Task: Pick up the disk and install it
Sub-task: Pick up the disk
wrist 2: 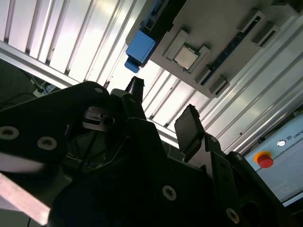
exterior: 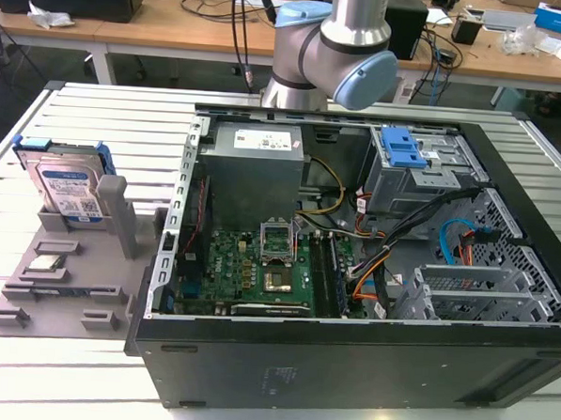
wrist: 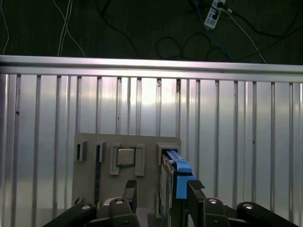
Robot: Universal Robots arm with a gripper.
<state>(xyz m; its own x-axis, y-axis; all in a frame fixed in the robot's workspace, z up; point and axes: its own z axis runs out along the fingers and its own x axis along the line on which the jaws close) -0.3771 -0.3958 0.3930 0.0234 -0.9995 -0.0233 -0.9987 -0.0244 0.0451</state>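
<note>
The disk stands on edge in a grey holder at the exterior view's left. It is silver, with a white-and-blue label and blue rails. In the first wrist view I look down on its blue-railed top edge. My gripper is open and hangs above the holder, apart from the disk. Nothing sits between the black fingers. In the second wrist view the open gripper has the disk's blue rail end beyond its fingertips.
An open computer case takes up the middle of the slatted metal table; a grey drive cage with a blue latch sits inside. A small square silver chip lies in the holder. A red button is off the table's side.
</note>
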